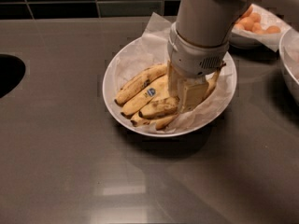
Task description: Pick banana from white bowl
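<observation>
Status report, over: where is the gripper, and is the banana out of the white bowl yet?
Gripper low inside the white bowl. Speckled banana right at it, not lifted. Other bananas packed alongside; grip unconfirmed.

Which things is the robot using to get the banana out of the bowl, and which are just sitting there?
For the job: spotty banana, white bowl, gripper down among the bananas.
Just lying about: other bananas, bowl of orange fruits, bowl at the right edge.
</observation>
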Action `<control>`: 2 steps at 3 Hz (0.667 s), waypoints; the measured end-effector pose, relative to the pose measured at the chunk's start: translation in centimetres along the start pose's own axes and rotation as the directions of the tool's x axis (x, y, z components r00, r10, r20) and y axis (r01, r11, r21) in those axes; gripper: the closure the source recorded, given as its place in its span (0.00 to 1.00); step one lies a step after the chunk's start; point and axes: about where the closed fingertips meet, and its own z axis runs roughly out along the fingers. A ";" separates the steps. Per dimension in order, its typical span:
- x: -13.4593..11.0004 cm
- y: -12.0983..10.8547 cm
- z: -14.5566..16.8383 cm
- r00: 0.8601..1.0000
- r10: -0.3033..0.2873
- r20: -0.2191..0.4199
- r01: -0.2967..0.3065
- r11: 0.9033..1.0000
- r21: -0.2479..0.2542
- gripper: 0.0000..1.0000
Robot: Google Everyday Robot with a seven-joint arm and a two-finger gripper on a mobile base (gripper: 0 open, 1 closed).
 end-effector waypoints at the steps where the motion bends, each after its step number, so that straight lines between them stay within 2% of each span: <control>1: -1.9 -1.3 -2.3 0.997 -0.038 -0.064 0.041 0.998 0.046 1.00; 2: -2.1 -1.5 -2.5 0.997 -0.043 -0.069 0.047 0.998 0.049 1.00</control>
